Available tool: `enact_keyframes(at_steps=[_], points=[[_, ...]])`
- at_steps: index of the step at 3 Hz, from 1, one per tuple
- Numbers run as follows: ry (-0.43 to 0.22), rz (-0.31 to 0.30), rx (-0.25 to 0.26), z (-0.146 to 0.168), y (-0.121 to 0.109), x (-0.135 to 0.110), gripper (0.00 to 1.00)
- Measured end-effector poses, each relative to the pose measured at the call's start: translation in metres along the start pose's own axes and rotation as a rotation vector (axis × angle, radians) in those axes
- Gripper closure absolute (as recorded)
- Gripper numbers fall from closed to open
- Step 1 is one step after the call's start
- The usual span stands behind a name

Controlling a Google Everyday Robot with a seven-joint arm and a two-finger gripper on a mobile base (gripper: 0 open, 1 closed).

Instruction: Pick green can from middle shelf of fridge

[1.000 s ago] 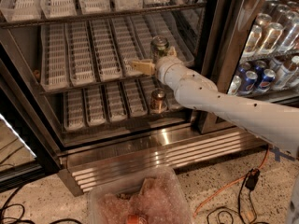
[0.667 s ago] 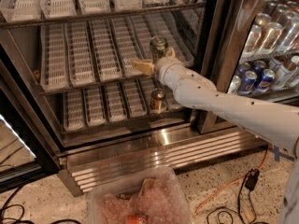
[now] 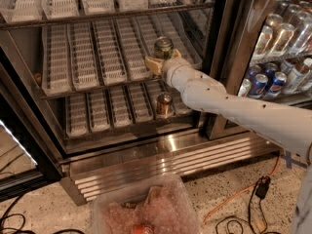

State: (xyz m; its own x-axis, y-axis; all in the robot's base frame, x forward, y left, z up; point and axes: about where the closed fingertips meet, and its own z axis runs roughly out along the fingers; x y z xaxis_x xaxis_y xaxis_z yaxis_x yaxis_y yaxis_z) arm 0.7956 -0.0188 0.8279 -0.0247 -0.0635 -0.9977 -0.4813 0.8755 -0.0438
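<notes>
Green can (image 3: 163,47) stands upright in the right-hand part of the middle shelf (image 3: 109,52), near its front edge, on one of the long white slotted lane trays. Its silver top faces up. The gripper claw (image 3: 162,58) is at the foot of the can, its tan parts showing just left and just right of the can's lower body. The claw is set around the can and is still closing.

Behind the claw, the white arm (image 3: 229,106) runs down and to the right, out of the fridge (image 3: 161,155). The fridge's ribbed steel base lies below the claw. Straight beneath the claw, on the lower rack, stands a shorter copper can (image 3: 164,105). Well to the right of the claw, in a second cooler, are blue cans (image 3: 258,84) and silver ones. Far below, on the speckled floor, sits a clear plastic bin (image 3: 146,208) with reddish contents, and an orange cable (image 3: 243,194) lies to its right.
</notes>
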Motion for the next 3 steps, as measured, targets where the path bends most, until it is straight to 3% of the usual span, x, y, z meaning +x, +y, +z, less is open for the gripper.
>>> enact_keyframes(at_steps=[1,3], points=[[0.0,0.007,0.001,-0.0013,-0.0044,-0.0015,0.96],[-0.027,0.037,-0.03,0.0012,0.0037,-0.0056,1.0]])
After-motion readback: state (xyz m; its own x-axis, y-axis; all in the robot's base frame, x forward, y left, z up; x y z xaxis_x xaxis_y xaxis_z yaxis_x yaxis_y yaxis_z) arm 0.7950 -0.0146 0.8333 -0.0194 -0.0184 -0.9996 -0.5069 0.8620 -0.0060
